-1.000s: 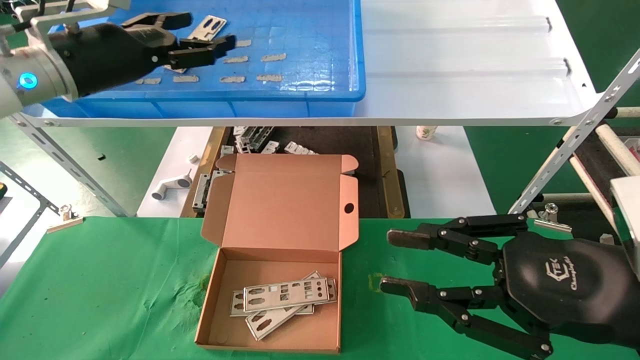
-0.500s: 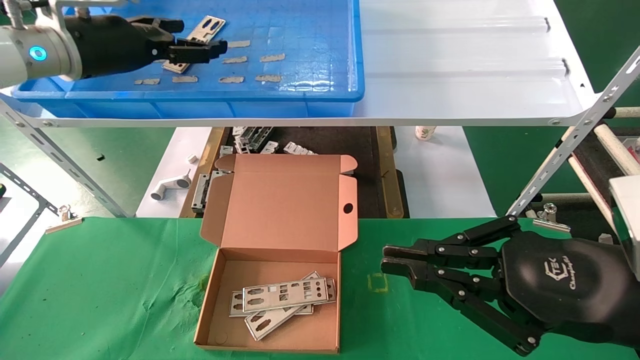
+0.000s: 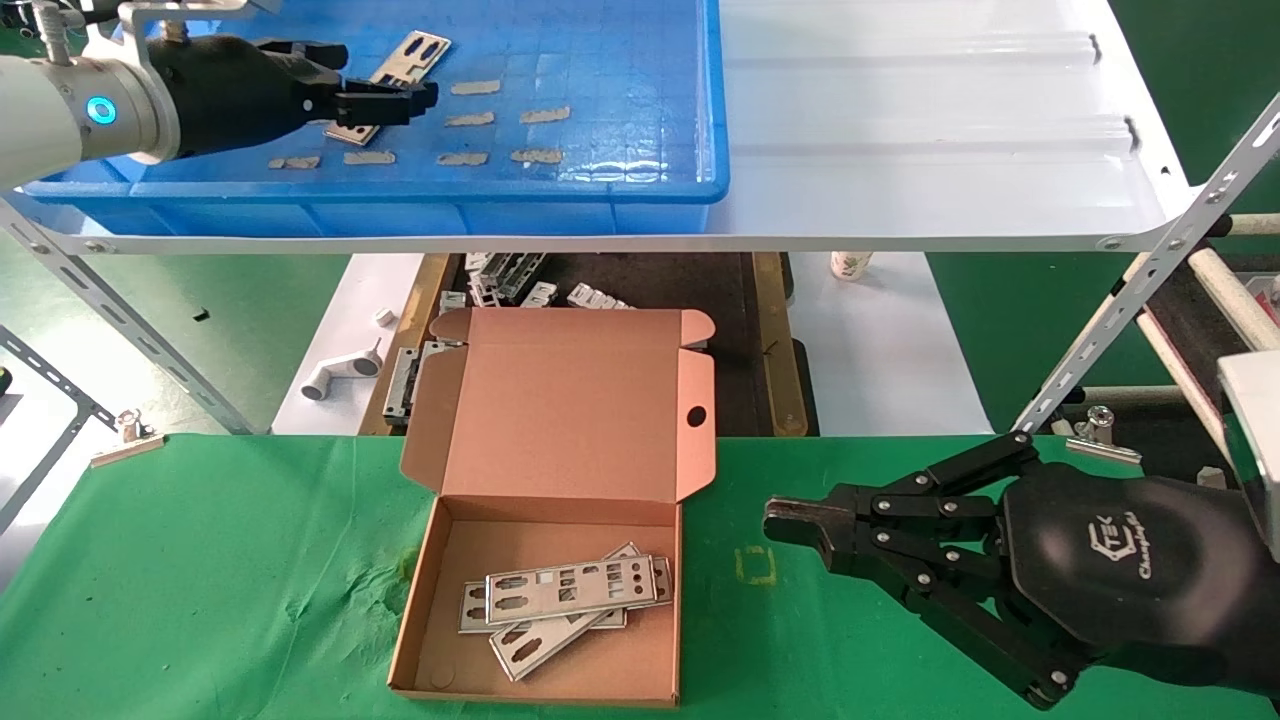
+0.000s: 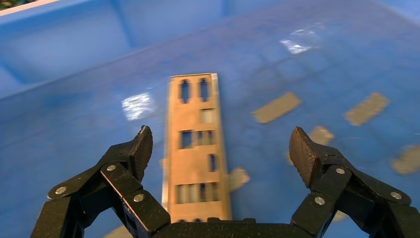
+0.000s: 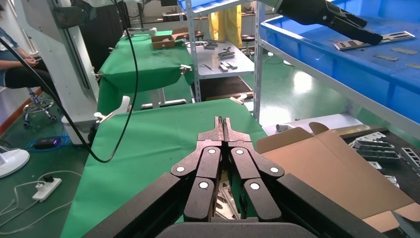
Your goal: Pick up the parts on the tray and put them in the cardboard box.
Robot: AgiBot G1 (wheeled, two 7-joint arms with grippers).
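Straddling the last part (image 4: 197, 148) in the tray (image 3: 620, 190), the left gripper (image 4: 220, 148), jaws spread wide, risks its fingertips skidding off flat thin metal.

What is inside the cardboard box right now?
The cardboard box holds a pile of silvery parts lying flat and overlapping; at least three show. The top plate covers much of those below, so anything more beneath cannot be seen.
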